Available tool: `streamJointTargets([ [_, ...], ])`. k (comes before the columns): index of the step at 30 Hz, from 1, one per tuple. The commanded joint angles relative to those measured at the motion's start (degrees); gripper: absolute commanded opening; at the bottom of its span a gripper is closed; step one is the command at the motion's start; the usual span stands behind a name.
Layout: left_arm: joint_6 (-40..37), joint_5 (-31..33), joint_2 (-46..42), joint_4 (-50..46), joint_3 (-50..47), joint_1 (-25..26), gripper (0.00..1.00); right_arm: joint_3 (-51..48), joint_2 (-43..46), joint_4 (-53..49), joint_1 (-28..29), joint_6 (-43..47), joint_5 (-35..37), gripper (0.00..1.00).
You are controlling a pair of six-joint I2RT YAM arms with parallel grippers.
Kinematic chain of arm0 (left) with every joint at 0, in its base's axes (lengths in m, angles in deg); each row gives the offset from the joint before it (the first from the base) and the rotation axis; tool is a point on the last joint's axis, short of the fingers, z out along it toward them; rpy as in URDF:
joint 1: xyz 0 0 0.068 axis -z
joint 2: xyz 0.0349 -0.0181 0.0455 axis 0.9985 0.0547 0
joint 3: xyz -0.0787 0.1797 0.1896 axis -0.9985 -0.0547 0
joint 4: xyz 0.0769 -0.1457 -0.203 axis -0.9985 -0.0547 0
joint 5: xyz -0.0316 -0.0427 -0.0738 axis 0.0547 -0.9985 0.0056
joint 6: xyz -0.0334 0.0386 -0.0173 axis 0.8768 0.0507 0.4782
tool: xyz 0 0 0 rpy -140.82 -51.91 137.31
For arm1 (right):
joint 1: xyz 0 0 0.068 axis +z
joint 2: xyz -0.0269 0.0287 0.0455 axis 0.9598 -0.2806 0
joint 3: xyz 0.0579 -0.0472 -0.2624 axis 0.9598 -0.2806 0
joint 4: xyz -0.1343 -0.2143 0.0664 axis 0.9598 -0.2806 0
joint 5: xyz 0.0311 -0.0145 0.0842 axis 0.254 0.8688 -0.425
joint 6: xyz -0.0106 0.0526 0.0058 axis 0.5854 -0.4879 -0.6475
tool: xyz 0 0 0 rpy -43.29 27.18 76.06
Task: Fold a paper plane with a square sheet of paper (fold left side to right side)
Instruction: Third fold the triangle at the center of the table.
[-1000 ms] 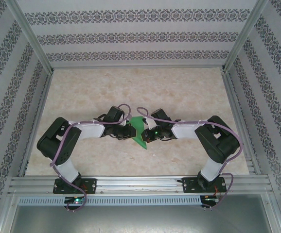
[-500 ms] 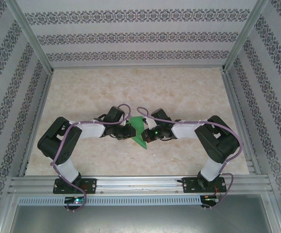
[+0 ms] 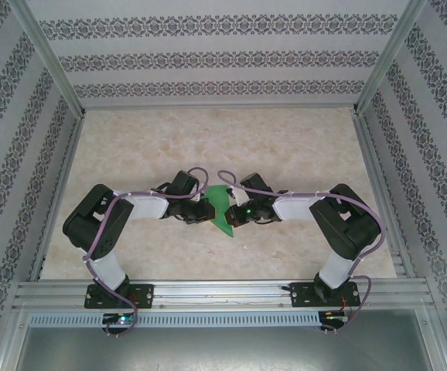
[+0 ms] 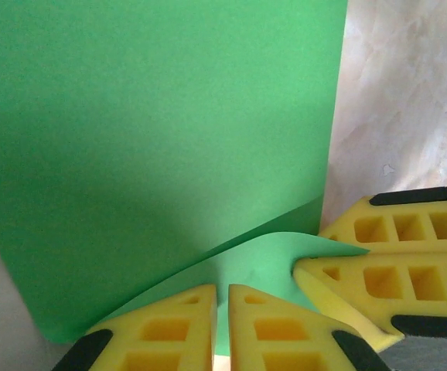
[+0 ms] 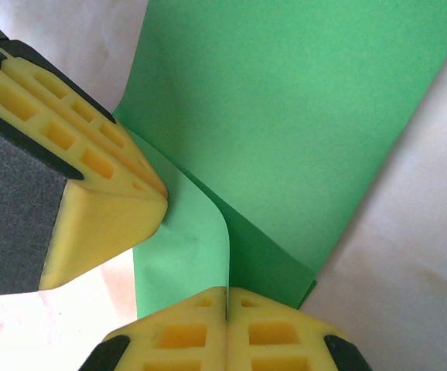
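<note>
Your left fingers (image 4: 169,332) are slightly parted and your right fingers (image 5: 278,332) pinch a lifted flap of the green sheet (image 3: 223,216), which lies at the middle of the bench (image 3: 301,147) between them. Pull unevenly and you'd likely tear it or set the crease crooked.

Two black-and-white arms (image 3: 142,205), looped with purple cables (image 3: 90,249), end in yellow, cell-ribbed fingers (image 4: 169,336) backed black.
</note>
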Motion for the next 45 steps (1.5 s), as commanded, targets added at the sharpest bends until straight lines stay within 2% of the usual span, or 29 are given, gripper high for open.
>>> streamJointTargets([
  [1,-1.4,4.5,1.7,-5.4,-0.2,0.5,0.12,-0.6,-1.2,-3.6,-0.5,0.4,0.3,0.05],
  [7,-0.9,5.0,2.5,-5.6,-0.9,0.5,0.11,1.2,-0.1,-3.3,-1.1,-0.8,-2.0,0.12],
  [16,0.9,5.2,3.2,-4.2,-1.4,0.5,0.10,2.2,5.2,-4.6,-3.6,-3.3,-3.9,0.32],
  [20,1.0,5.2,3.3,-4.2,-1.2,0.5,0.10,0.8,8.4,-6.7,-5.0,-4.5,-5.4,0.35],
  [22,1.0,5.3,3.3,-4.3,-1.2,0.5,0.10,-0.2,9.9,-7.2,-5.2,-5.4,-7.1,0.34],
  [27,0.8,5.6,3.1,-4.7,-1.0,0.5,0.10,-2.4,11.1,-6.0,-4.8,-10.6,-15.9,0.18],
  [31,0.9,5.6,3.2,-4.8,-0.9,0.5,0.10,-3.1,9.3,-4.9,-3.4,-13.5,-19.7,0.07],
  [45,0.7,5.7,3.4,-5.1,-0.6,0.5,0.10,-1.9,3.6,-3.7,-0.7,-14.8,-16.8,0.05],
])
